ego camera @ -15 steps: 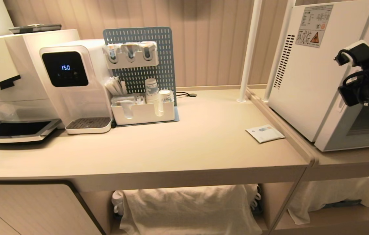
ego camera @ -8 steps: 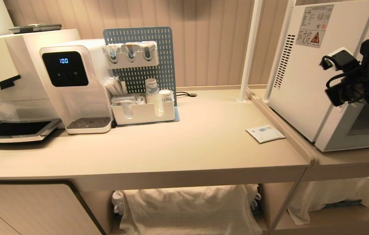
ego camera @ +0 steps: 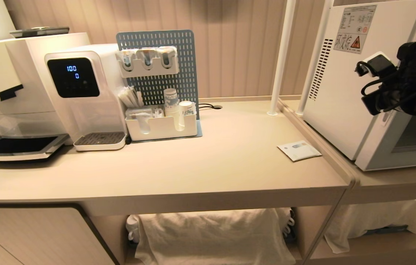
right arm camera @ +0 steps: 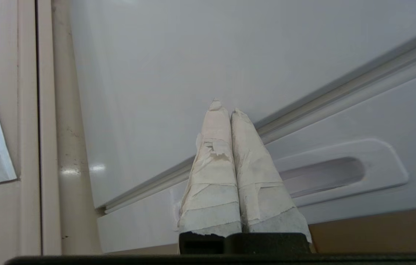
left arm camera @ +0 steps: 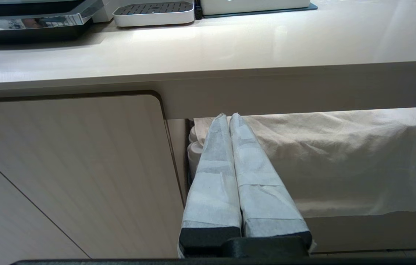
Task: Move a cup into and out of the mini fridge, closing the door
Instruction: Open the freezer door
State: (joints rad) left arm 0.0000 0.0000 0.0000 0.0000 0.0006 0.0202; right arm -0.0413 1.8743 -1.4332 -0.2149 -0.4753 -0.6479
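The white mini fridge (ego camera: 340, 92) stands on the lower right counter with its warning sticker (ego camera: 353, 42) facing me. Its glass door (ego camera: 413, 143) lies flush against the body. My right arm (ego camera: 413, 81) hangs in front of the door's hinge-free edge. In the right wrist view my right gripper (right arm camera: 226, 106) is shut and empty, its tips by the seam between the fridge wall (right arm camera: 174, 73) and the door (right arm camera: 377, 121), beside the oval handle (right arm camera: 325, 176). My left gripper (left arm camera: 228, 116) is shut and parked below the counter edge. The cup is out of view.
A water dispenser (ego camera: 79, 92) and a pegboard organiser with paper cups (ego camera: 173, 101) stand at the back left. A paper packet (ego camera: 299, 150) lies near the counter's right edge. Two white poles (ego camera: 281, 55) rise left of the fridge. Cloth (ego camera: 211, 235) covers the lower shelf.
My right arm has moved left and a little down across the front of the fridge, toward the door's handle edge. The dispenser's display has changed. The left arm has kept still.
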